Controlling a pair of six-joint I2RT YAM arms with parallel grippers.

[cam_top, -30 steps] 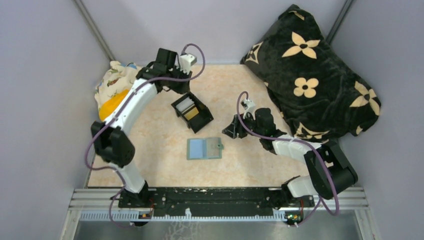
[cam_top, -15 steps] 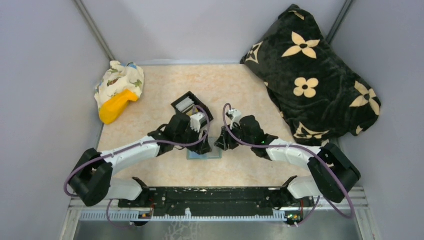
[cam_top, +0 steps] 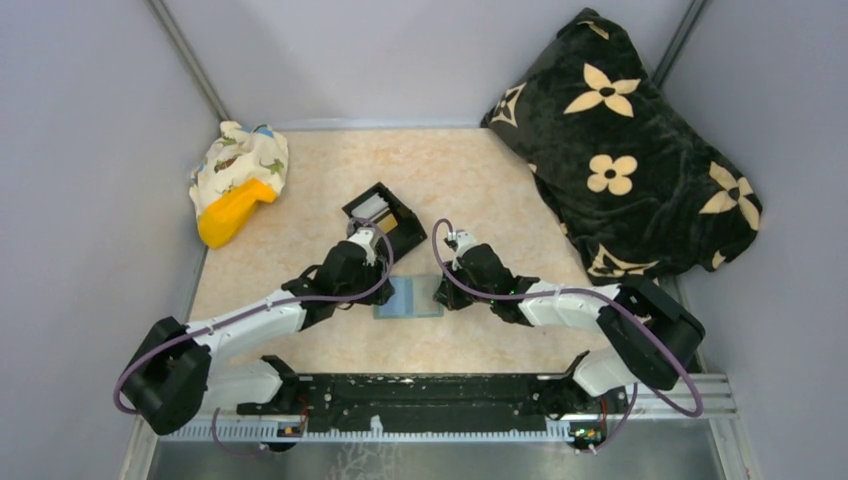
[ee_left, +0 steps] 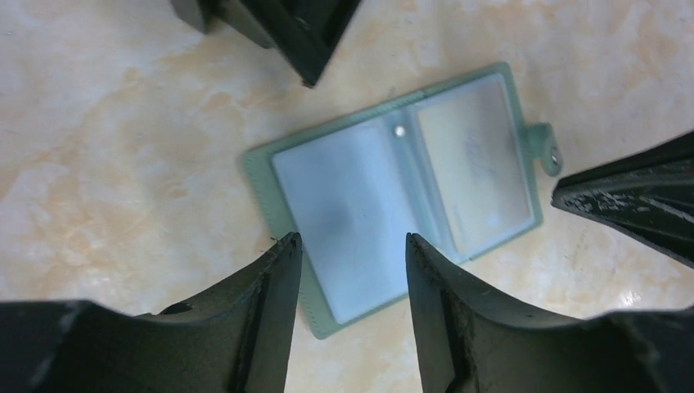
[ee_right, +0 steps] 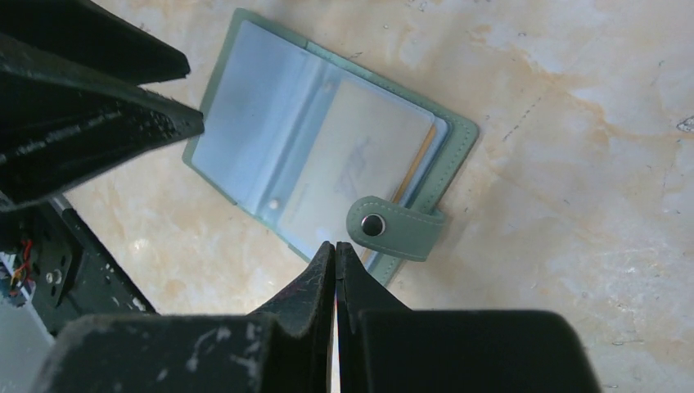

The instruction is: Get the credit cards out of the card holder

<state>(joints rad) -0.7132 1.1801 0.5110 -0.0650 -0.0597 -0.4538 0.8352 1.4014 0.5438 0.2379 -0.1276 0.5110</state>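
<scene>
- Table [cam_top: 470,175]: pale marbled top between grey walls, carrying everything listed here.
- Black blanket [cam_top: 620,140]: tan flower print, heaped at the far right corner.
- Left gripper [ee_left: 350,246]: lowered over the left leaf of the card holder. The fingers are spread, and nothing is held between them.
- Right gripper [ee_right: 335,250]: at the holder's right edge. The 2 fingers are pressed together, tips just beside the snap tab. Whether they touch it cannot be told.
- Patterned cloth [cam_top: 245,160]: bunched at the far left, with a yellow object [cam_top: 228,215] against it.
- Black box [cam_top: 385,215]: open, just beyond the left gripper, with a pale piece and a tan-gold piece inside.
- Card holder [cam_top: 410,297]: sage green, lying open and flat at mid-table between the 2 grippers.
- Credit cards [ee_right: 368,155]: 1 pale card shows through the right clear pocket. A tan-gold edge shows behind it.
- Snap tab [ee_right: 393,229]: folded over the holder's right edge.
</scene>
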